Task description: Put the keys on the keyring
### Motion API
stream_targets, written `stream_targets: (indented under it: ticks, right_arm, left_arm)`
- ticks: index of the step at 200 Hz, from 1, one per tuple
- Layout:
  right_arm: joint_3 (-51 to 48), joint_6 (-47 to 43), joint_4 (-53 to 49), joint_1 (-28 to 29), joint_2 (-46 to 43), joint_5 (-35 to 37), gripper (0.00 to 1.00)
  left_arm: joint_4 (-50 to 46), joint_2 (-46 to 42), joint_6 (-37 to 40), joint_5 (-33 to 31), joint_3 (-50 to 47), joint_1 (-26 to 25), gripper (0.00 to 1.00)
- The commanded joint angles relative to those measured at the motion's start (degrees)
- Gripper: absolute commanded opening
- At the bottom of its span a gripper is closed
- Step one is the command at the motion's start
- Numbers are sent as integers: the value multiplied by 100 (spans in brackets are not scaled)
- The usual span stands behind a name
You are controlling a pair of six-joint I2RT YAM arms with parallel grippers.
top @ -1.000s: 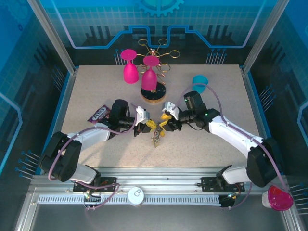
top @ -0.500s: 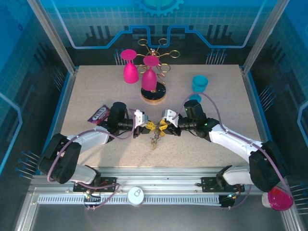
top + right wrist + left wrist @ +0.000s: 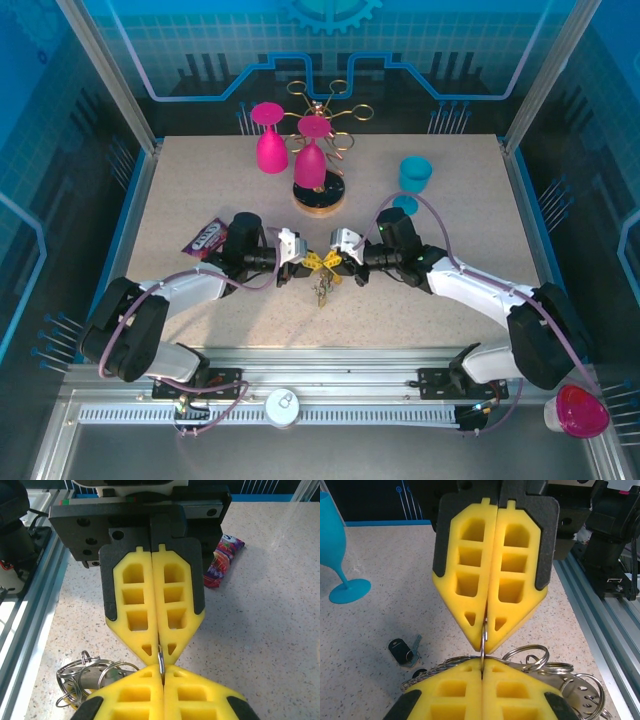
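centrally above the tabletop [image 3: 440,310], left fingers [image 3: 482,675] and right fingers [image 3: 162,682] meet tip to tip, both clamped shut on the thin wire of the keyring [image 3: 483,639].
keys [image 3: 322,291] and smaller rings bunch just beneath the pinch; a black-tagged key [image 3: 400,650] lies apart on the speckled surface, near the foot of a blue glass [image 3: 335,555].

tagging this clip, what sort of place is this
Probably a robot lab test cell: a speckled table boxed in by aluminium posts and blue printed panels, left arm and right arm bolted to a metal rail.
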Motion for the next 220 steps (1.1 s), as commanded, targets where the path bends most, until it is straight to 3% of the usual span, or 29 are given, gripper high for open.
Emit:
stream_targets:
  ticks: [1,8,22,33,109,167,220]
  right_arm:
    - [165,-8,76,77,73,-170,0]
    - [209,-60,-55,78,52,-175,0]
    - [369,-243,-488,85,35,-137,0]
    - [611,-461,-1039,83,61,-61,0]
    - [2222,-1505,-3735,362,617,758,0]
    - [2097,-1236,-3243,384,651,526,0]
    - [1419,-663,-2041,178,364,29,0]
  left_arm:
    - [224,-114,134,206,-51,-37,0]
    - [225,-114,127,152,-42,-37,0]
    - [194,-131,108,7,-25,-32,15]
    - [133,-157,132,-73,-9,-37,20]
    - [-109,-263,249,-178,54,-54,21]
    - [-127,-290,249,-159,54,-62,17]
    - [-239,-272,271,-125,79,-64,21]
